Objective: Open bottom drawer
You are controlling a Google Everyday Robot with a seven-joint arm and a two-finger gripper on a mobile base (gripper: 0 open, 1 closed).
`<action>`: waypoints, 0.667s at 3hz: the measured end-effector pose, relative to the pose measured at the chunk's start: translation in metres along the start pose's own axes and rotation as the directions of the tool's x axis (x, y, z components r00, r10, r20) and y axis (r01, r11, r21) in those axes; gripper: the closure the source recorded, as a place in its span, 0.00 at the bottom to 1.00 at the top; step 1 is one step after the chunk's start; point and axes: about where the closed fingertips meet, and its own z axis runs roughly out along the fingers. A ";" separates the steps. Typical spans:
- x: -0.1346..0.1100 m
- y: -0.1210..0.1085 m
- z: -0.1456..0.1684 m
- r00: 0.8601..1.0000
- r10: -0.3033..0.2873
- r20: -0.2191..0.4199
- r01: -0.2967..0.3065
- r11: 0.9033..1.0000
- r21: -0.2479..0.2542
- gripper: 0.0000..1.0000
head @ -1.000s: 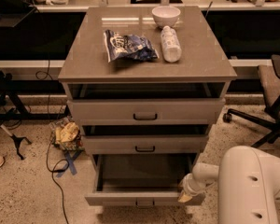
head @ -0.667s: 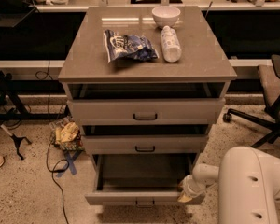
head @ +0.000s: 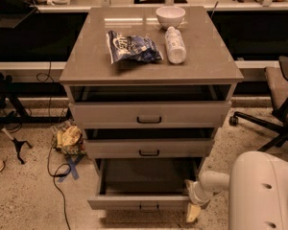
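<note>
The bottom drawer (head: pixel 139 203) is pulled well out of the grey cabinet, and its dark inside shows empty. Its small dark bar handle (head: pixel 148 207) sits at the centre of the front. My gripper (head: pixel 192 209) is at the drawer's front right corner, low by the floor, at the end of my white arm (head: pixel 216 182). A pale fingertip (head: pixel 192 212) points down beside the drawer front. The middle drawer (head: pixel 149 147) and top drawer (head: pixel 150 114) are each out a little.
On the cabinet top (head: pixel 86 61) lie a blue snack bag (head: pixel 132 47), a white bottle (head: pixel 175 44) on its side and a white bowl (head: pixel 171 16). An office chair (head: pixel 278 104) stands at the right. A crumpled bag (head: pixel 69 139) and a cable (head: pixel 55 171) lie on the floor at the left.
</note>
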 end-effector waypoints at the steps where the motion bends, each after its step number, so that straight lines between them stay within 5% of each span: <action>1: 0.004 0.015 -0.008 1.000 0.005 -0.001 -0.005 1.000 -0.011 0.00; 2: 0.013 0.029 -0.005 1.000 0.031 -0.006 -0.031 0.998 -0.051 0.00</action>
